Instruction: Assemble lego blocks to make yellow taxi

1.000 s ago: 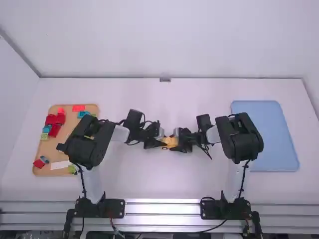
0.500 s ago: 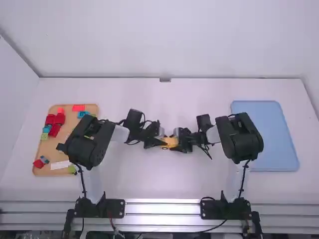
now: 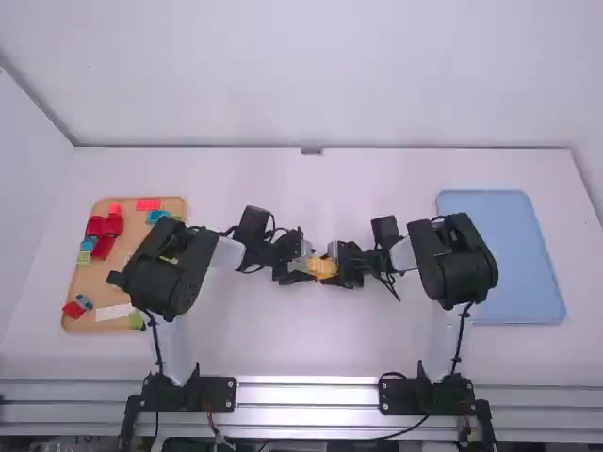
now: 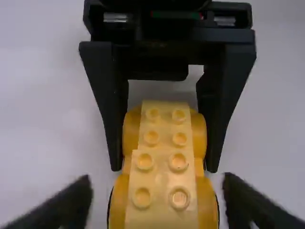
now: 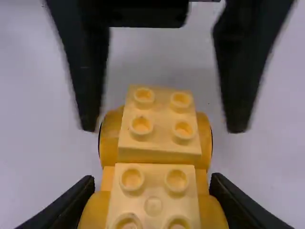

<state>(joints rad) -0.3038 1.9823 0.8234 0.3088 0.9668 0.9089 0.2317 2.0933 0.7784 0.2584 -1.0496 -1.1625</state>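
The yellow block car [image 3: 321,267] is near the middle of the white table [image 3: 316,344], between the two grippers. Its long axis goes from left to right, along the line from one gripper to the other. The studs look upward and the round yellow parts bulge at both long sides, but I cannot tell which end is its front. Whether its underside touches the table, I also cannot tell.

The right gripper [image 3: 336,267] is closed around the right part of the car; its fingers [image 5: 78,198] press on both sides. The left gripper [image 3: 306,265] is open wider than the car and has hold of nothing: its fingers [image 4: 76,200] stand around the left end, with a gap at each side. So both ends have a gripper standing in the way, while the near and far long sides lie between them.

At the left is a brown tray [image 3: 89,326] with red blocks [image 3: 105,226], blue blocks [image 3: 157,217], a green block [image 3: 84,258] and a white block [image 3: 113,312]. The left arm [image 3: 170,268] passes over this tray and hides a part of it. At the right is a blue tray [image 3: 513,259], partly behind the right arm [image 3: 457,259].
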